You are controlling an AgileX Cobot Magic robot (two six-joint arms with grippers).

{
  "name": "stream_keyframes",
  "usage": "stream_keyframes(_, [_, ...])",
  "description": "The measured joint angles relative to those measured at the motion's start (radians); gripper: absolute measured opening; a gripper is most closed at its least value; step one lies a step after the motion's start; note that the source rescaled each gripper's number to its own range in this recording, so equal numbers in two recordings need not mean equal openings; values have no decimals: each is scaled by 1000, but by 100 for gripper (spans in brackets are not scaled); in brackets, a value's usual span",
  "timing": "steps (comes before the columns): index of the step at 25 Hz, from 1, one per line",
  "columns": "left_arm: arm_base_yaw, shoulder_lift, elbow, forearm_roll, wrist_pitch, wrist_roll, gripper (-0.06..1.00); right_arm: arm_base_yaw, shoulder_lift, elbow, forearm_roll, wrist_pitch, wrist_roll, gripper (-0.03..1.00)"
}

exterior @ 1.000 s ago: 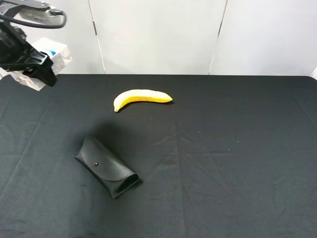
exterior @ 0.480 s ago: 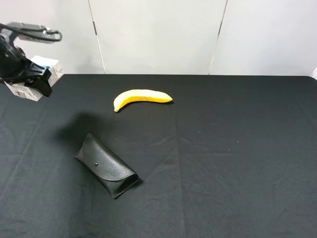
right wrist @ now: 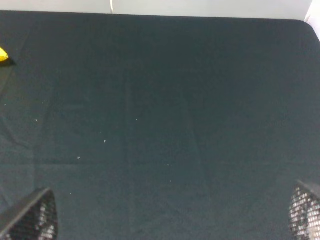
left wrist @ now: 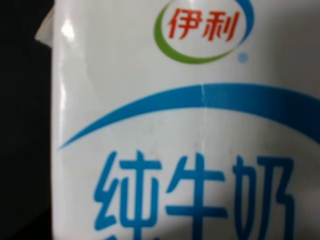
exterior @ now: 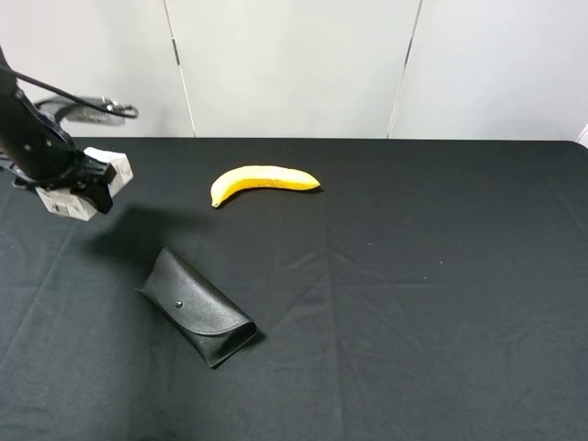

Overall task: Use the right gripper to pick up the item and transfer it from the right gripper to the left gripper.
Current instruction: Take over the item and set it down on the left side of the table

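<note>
The white milk carton (exterior: 114, 166) with blue characters is clamped in my left gripper (exterior: 81, 184), at the far left just above the black table. In the left wrist view the carton (left wrist: 175, 125) fills the frame, showing its blue arc, blue characters and green-ringed logo; the fingers are hidden there. My right gripper (right wrist: 167, 215) is out of the exterior high view. In the right wrist view its mesh fingertips (right wrist: 32, 217) stand wide apart over bare black cloth, holding nothing.
A yellow banana (exterior: 263, 181) lies at the table's back middle; its tip shows in the right wrist view (right wrist: 2, 55). A black snap-button glasses case (exterior: 195, 308) lies front left. The black tablecloth (exterior: 432, 294) covers the table, with white wall panels behind.
My left arm has lowered the carton and moved it slightly right, from up by the wall toward the table's left side. Banana and case have not moved.
</note>
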Motion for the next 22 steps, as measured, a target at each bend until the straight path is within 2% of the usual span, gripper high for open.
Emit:
stream_keyframes(7, [0,77,0,-1,-2,0,0,0,0,0,0,0,1,100])
stream_keyframes(20, [0,83,0,-1,-8,0,0,0,0,0,0,0,1,100])
stream_keyframes(21, [0,83,0,-1,-10,0,11,0,0,0,0,0,1,100])
stream_keyframes(22, [0,83,0,-1,-17,1,31,0,0,0,0,0,1,100])
